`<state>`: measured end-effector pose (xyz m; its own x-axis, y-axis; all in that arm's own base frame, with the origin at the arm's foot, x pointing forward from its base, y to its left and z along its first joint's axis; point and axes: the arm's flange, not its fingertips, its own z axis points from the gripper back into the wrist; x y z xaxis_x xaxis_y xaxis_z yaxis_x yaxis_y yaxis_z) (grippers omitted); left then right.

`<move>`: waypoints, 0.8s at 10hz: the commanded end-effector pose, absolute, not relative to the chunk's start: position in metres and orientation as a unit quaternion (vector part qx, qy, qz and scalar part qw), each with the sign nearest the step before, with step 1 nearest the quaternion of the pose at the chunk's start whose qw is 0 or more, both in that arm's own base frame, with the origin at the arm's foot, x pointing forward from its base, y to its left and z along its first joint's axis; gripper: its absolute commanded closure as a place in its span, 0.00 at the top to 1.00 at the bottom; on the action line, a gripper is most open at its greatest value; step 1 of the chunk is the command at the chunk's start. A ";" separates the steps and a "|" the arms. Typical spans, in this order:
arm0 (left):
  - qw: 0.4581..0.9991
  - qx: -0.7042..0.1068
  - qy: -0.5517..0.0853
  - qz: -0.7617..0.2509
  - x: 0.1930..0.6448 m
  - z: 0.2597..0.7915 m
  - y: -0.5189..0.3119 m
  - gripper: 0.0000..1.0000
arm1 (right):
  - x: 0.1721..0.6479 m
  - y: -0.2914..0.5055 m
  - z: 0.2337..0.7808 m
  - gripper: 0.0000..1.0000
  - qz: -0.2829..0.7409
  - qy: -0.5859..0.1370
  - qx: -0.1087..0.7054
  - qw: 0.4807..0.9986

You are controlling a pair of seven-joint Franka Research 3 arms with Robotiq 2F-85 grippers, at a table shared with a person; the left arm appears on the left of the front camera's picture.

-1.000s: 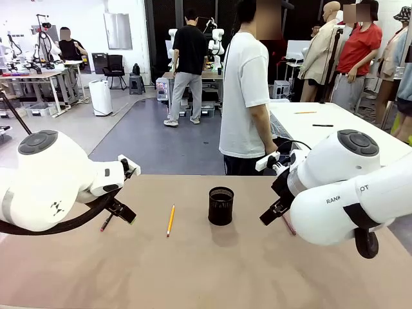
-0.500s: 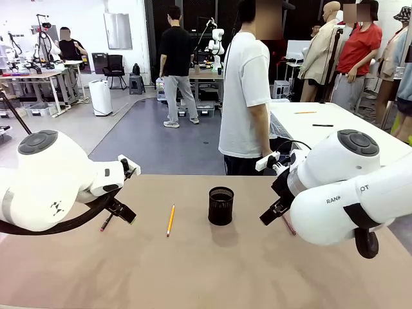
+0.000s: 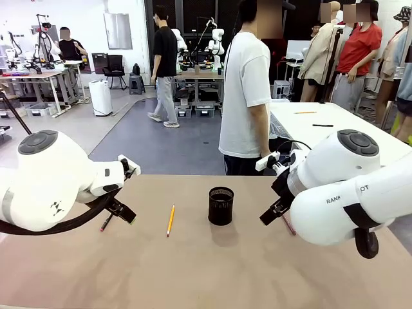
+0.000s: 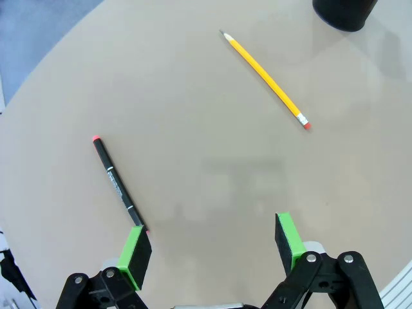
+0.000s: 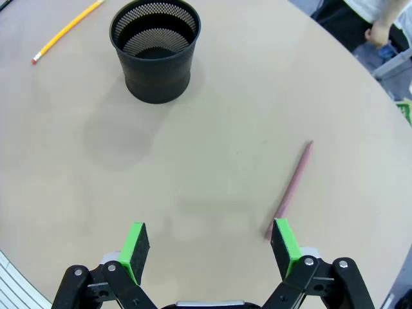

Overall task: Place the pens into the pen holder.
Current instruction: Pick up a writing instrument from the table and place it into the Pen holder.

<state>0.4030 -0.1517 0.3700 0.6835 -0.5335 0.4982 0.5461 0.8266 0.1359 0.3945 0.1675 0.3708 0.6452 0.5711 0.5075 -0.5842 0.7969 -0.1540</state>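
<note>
The black mesh pen holder (image 3: 221,206) stands upright in the middle of the tan table; its empty inside shows in the right wrist view (image 5: 155,50). A yellow pencil (image 3: 170,220) lies to its left, also seen from the left wrist (image 4: 265,79). A black pen with red ends (image 4: 118,185) lies by my left gripper's (image 4: 211,244) left pad, on the table. A maroon pen (image 5: 291,188) lies by my right gripper's (image 5: 210,250) right pad. Both grippers hover open above the table, empty. My left gripper (image 3: 122,212) and right gripper (image 3: 273,212) flank the holder.
A person in a white shirt (image 3: 244,90) stands at the table's far edge behind the holder. The table's rounded edge (image 4: 38,71) curves near the black pen. A white table (image 3: 322,122) with pens on it stands at the back right.
Neither arm nor any pen has moved. Only a person walking in the background has shifted left.
</note>
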 end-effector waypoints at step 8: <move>0.887 -0.153 -0.208 -0.383 0.388 0.438 -0.144 1.00 | 0.386 0.167 0.422 1.00 0.403 -0.215 0.148 0.877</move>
